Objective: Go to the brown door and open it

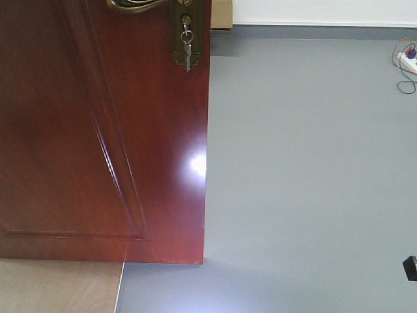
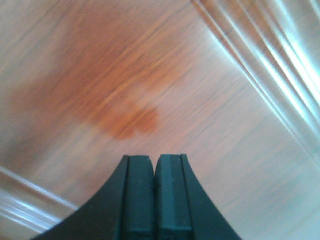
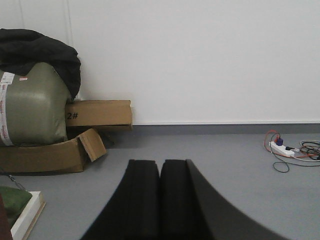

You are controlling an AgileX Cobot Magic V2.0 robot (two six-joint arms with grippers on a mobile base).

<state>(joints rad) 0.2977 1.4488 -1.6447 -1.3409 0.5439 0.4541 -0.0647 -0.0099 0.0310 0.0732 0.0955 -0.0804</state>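
brown door: top cropped | lever handle: mostly cropped | left-wrist view: blurred

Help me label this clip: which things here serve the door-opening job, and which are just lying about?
Job: door, handle, keys, left gripper with jaws shut against the door panel.
Lying about: cardboard boxes, green bundle, power strip, right gripper, shut and idle.
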